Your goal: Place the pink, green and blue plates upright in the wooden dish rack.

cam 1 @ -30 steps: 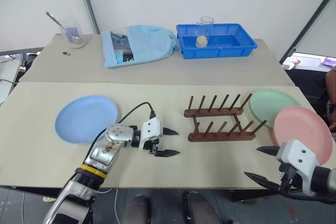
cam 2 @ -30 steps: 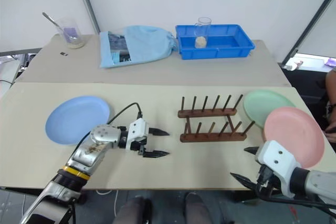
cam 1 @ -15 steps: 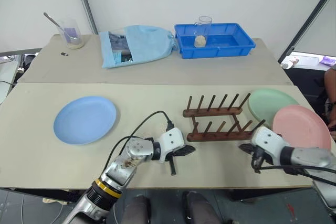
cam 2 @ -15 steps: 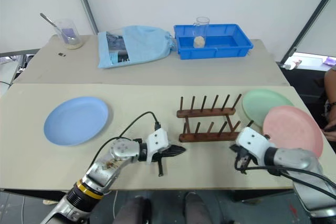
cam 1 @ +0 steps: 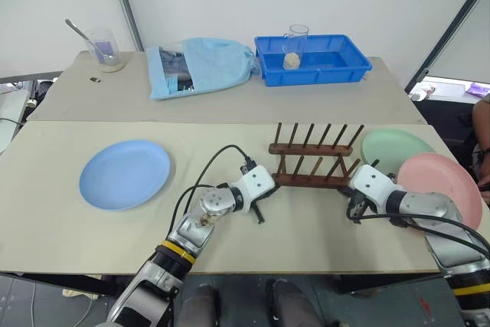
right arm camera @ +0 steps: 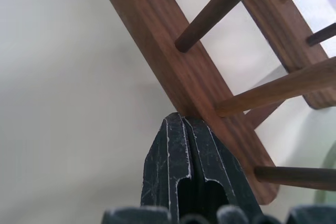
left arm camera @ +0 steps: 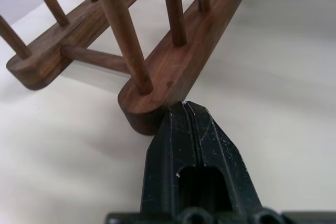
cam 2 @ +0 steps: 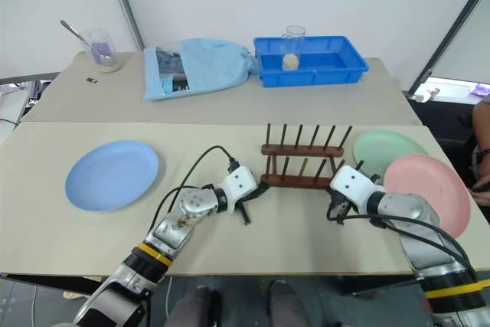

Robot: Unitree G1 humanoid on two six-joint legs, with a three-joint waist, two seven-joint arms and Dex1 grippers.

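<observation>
The wooden dish rack [cam 1: 310, 166] stands empty in the middle of the near table. My left gripper [cam 1: 268, 191] is shut, its tip pressed against the left end of the rack's near rail [left arm camera: 157, 85]. My right gripper [cam 1: 351, 198] is also shut, and its tip touches the near rail's side [right arm camera: 184, 85] close to the right end. The blue plate [cam 1: 125, 174] lies flat at the left. Right of the rack, the green plate [cam 1: 396, 149] lies flat with the pink plate [cam 1: 442, 189] overlapping its near edge.
On the back table stand a deep blue tray [cam 1: 314, 57] with a glass beaker [cam 1: 295, 45], a light blue cloth bag [cam 1: 200, 65] and a beaker with a spoon [cam 1: 105, 50]. A person's arm [cam 1: 482, 139] shows at the right edge.
Both grippers have shut and moved in to the ends of the rack's near rail. The rack has slid away from the table's front edge and a little left.
</observation>
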